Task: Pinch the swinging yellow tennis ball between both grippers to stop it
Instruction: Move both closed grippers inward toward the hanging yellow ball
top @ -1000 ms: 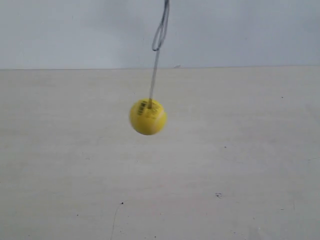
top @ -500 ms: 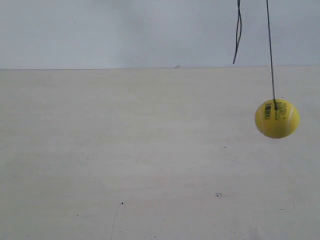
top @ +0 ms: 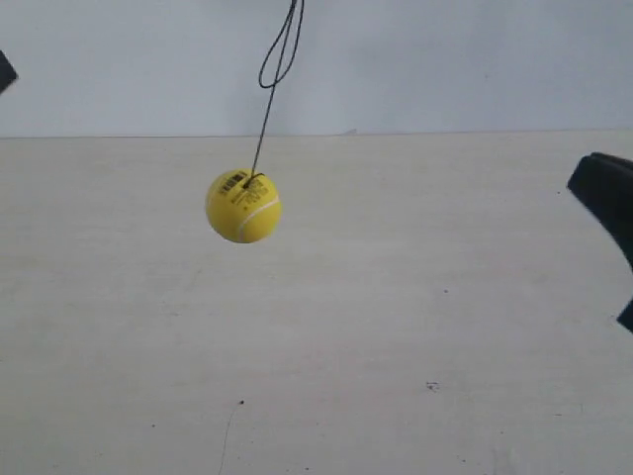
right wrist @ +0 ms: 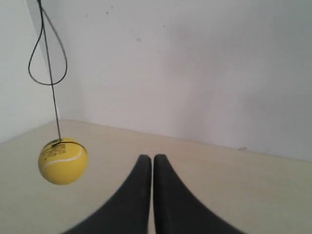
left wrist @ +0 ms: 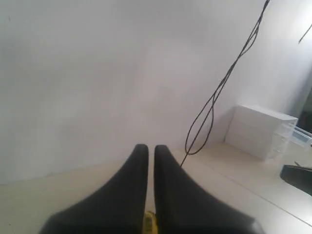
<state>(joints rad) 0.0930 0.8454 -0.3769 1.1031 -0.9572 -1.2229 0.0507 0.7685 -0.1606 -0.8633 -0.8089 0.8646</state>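
- My left gripper (left wrist: 147,148) has its jaws together with just a hairline gap and nothing between them. Its cam shows only a bit of the ball at the bottom edge, and the string (left wrist: 219,87) against the wall.
- My right gripper (right wrist: 148,157) is the same: jaws together and holding nothing. The ball (right wrist: 63,161) hangs off to one side of the tips, clearly apart from them.
- In the exterior view the ball (top: 243,206) is left of centre, in the air above the table (top: 396,396). The string slants up to the top edge, so I'd say it's mid-swing.
- A black arm end (top: 605,198) pokes in at the right edge, well apart from the ball. The dark sliver (top: 5,71) in the upper left corner is probably the other arm, but I can't tell.
- Step-wise this is the approach, with no contact yet. Next I'd bring both tips in from opposite sides at ball height and time the close. The tips are narrow, so I reckon an off-centre touch would just knock it away.
- The left cam also shows a white box (left wrist: 261,131) by the wall, out of the way. Nothing blocks the path. The only snag risk is the string loop above the ball.
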